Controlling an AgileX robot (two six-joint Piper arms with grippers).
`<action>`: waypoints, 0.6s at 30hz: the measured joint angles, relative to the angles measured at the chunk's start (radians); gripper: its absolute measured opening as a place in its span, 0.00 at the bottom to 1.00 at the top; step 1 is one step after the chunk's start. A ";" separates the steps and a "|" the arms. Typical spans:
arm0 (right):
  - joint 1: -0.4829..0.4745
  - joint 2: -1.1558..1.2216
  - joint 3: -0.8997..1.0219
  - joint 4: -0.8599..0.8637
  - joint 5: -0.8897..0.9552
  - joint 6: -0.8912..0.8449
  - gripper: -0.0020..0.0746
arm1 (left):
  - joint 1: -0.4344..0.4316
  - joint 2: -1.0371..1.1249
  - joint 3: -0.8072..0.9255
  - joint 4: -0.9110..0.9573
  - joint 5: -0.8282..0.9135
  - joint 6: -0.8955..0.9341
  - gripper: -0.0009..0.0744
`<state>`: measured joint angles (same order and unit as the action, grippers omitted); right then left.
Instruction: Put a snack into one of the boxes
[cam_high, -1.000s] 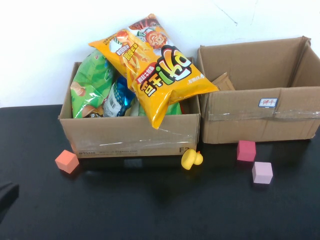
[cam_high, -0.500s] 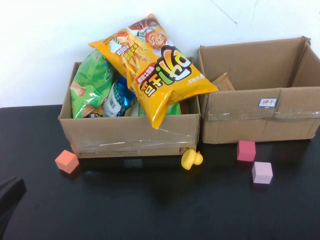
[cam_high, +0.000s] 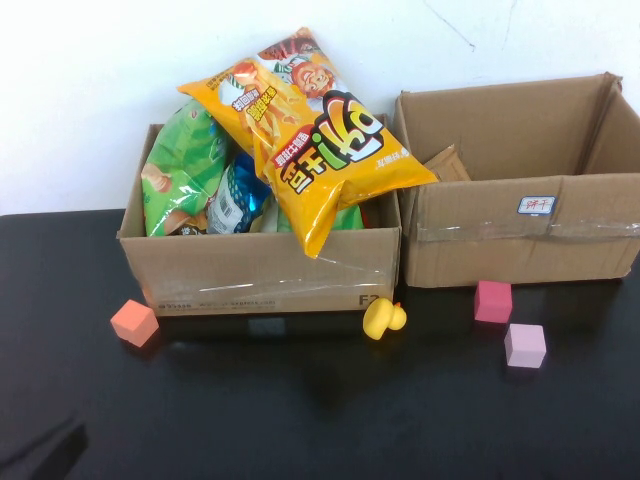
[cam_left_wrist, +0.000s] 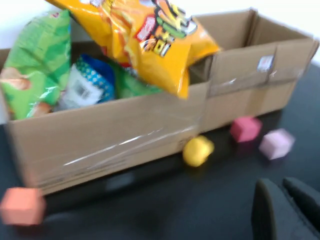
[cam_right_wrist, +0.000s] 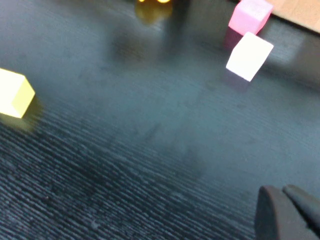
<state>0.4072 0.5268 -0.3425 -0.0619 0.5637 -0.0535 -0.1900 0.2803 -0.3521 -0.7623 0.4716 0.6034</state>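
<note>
My left gripper (cam_left_wrist: 282, 187) hovers high at the near left of the black table (cam_high: 300, 420), fingers pressed together, holding nothing. My right gripper (cam_right_wrist: 284, 192), also closed and empty, hovers over bare tabletop near a pale pink foam cube (cam_right_wrist: 249, 56).

The left brown cardboard box (cam_high: 260, 270) brims with snacks; a large orange crisp bag (cam_high: 310, 135) overhangs its front edge. The labelled right brown cardboard box (cam_high: 520, 235) looks nearly empty, though its floor is hidden.

I'd open wide, pinch that bag's overhanging corner, lift clear of the rim, then carry it across. The small yellow duck (cam_high: 383, 318) stays below that path.
</note>
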 joint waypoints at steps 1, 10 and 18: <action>0.000 0.000 0.000 0.000 0.000 0.000 0.03 | 0.000 -0.021 0.014 0.052 0.000 0.000 0.01; 0.000 0.000 0.000 0.000 0.004 0.000 0.03 | 0.115 -0.246 0.228 0.488 -0.138 -0.245 0.01; 0.000 -0.001 0.000 0.000 0.011 0.000 0.03 | 0.190 -0.290 0.374 0.660 -0.228 -0.472 0.01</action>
<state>0.4072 0.5261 -0.3425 -0.0619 0.5746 -0.0535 0.0000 -0.0095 0.0219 -0.1022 0.2439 0.1313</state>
